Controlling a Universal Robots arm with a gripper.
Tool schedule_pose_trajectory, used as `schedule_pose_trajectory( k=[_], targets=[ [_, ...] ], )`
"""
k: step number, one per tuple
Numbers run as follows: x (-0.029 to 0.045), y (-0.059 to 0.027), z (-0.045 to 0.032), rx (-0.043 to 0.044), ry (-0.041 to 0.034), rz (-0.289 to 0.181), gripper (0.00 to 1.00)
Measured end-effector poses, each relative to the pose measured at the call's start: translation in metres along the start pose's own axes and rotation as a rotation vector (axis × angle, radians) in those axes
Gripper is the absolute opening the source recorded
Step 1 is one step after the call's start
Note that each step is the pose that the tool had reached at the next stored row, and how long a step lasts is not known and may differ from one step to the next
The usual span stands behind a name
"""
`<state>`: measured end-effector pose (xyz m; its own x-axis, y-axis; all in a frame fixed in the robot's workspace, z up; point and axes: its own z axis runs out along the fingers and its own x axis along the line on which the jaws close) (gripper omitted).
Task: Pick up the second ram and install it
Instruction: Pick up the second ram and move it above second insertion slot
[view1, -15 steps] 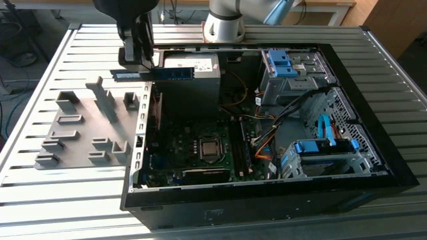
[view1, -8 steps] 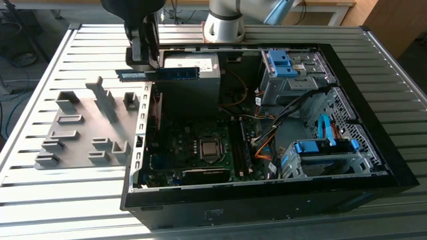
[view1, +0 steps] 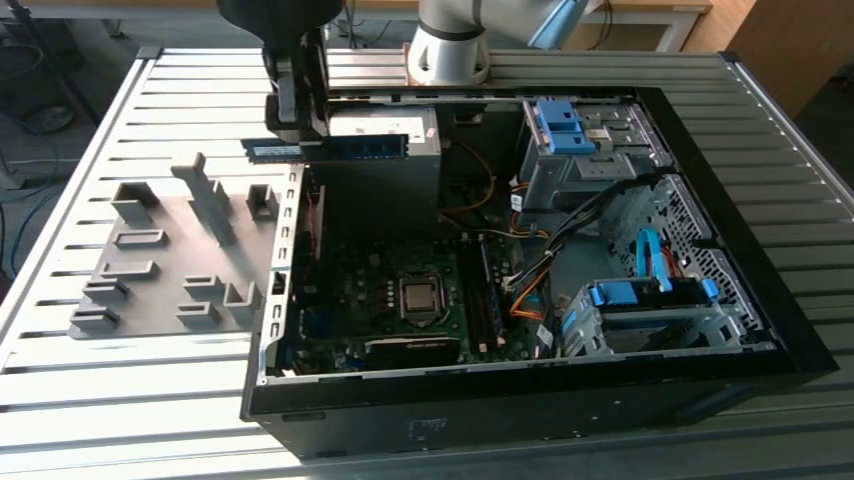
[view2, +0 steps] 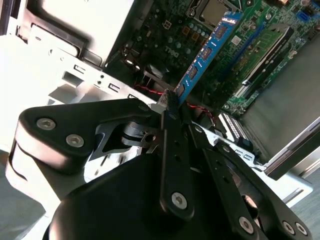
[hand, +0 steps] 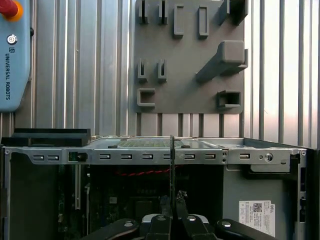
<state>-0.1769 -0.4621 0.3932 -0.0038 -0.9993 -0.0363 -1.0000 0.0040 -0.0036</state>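
The second ram (view1: 334, 148), a long blue board with a white sticker, hangs level above the open computer case's back corner on the exterior view's left. My gripper (view1: 296, 135) is shut on it near its middle. In the second wrist view the ram (view2: 205, 55) sticks out from the gripper (view2: 170, 107) over the motherboard (view2: 175, 35). The first wrist view has the ram (hand: 172, 160) edge-on as a thin upright line between the fingertips (hand: 178, 197), crossing over the case wall's top edge.
The grey slotted holder tray (view1: 174, 250) lies on the ribbed table to the exterior view's left of the case. Inside the case are the motherboard (view1: 400, 290), cables and blue drive brackets (view1: 654, 290). The arm's base (view1: 447, 50) stands behind the case.
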Motion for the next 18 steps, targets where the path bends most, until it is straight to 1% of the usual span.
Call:
schedule_pose_trajectory(
  k=[18],
  targets=[
    [-0.0001, -0.0161, 0.0000, 0.0000, 0.0000, 0.000, 0.14]
  ],
)
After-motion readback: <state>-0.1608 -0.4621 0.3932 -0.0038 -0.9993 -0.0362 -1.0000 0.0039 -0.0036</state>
